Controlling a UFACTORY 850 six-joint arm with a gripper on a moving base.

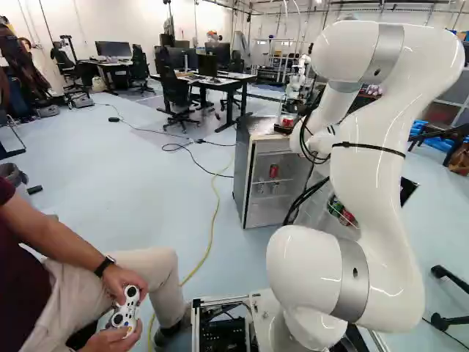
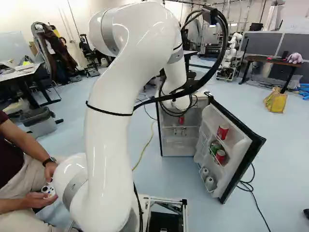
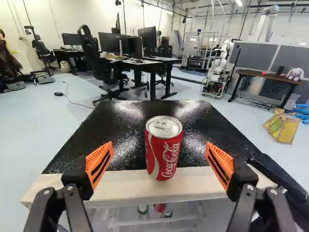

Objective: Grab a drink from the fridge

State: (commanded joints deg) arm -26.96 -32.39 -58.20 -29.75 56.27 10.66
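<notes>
With twelve o'clock straight out from my claw, I have its two orange-padded fingers spread apart, and a red can stands upright at twelve, centred across the gap, on the near edge of the fridge's black top. Below that, the fridge is open, its door swung out at four o'clock in the right base view with more cans in its racks, while a smaller-looking red can sits inside on a shelf.
</notes>
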